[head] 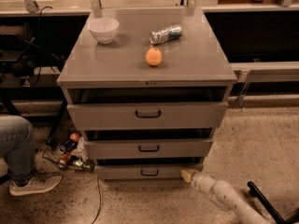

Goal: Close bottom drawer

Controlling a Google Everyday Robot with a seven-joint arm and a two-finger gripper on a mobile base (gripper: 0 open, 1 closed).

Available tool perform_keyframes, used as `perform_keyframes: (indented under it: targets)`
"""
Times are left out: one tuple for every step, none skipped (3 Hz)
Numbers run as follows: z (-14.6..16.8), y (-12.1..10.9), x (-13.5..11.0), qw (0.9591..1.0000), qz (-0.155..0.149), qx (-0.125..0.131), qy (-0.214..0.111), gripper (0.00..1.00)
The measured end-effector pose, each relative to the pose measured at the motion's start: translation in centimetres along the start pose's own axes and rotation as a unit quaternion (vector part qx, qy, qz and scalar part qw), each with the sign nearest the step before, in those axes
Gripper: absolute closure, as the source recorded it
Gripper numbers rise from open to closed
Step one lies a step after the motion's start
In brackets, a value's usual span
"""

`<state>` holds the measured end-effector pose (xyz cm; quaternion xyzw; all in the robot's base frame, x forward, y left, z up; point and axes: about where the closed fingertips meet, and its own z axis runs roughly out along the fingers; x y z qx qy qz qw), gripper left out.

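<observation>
The bottom drawer [148, 171] is the lowest of three grey drawers in the cabinet, with a low flat front and a small black loop handle [149, 172]. Its front stands only slightly out from the cabinet face. My gripper [189, 175] reaches in from the lower right on a white arm [224, 197]. Its tan tip touches the right end of the bottom drawer's front.
The middle drawer [148, 148] and top drawer [147, 114] stand slightly open. On the cabinet top are a white bowl [103, 29], an orange [153, 57] and a lying can [166, 34]. A seated person's leg and shoe [32, 185] and floor clutter [72, 154] are at the left.
</observation>
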<state>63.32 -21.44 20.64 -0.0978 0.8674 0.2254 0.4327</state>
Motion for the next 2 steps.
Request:
perform_keyframes:
  targets:
    - [-4.5,-1.4,1.8,0.9992,0.025,0.032,0.005,1.0]
    - [-7.9,-1.9,4.1,0.9977,0.045,0.048,0.015,1.0]
